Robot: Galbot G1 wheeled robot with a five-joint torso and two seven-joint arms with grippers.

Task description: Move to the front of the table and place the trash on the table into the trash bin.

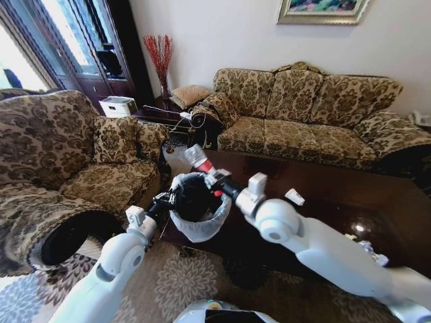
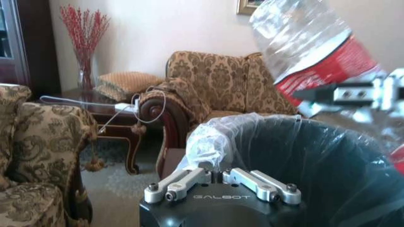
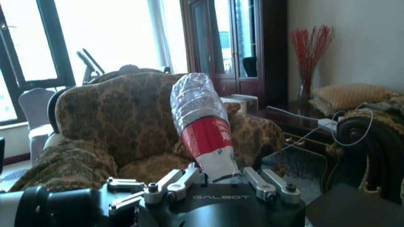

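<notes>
My right gripper is letting go of a clear plastic bottle with a red label, one piece of the trash. The bottle is tilted just above the trash bin, a round bin with a black inside and a white bag over its rim. In the right wrist view the bottle rises from between the opening fingers. My left gripper is shut on the bin's left rim. The left wrist view has that gripper pinching the bag edge, with the bin beyond and the bottle overhead.
The dark brown table lies right of the bin. On it are a small white item and crumpled litter by my right arm. A patterned armchair stands to the left and a sofa behind. A side table is in the corner.
</notes>
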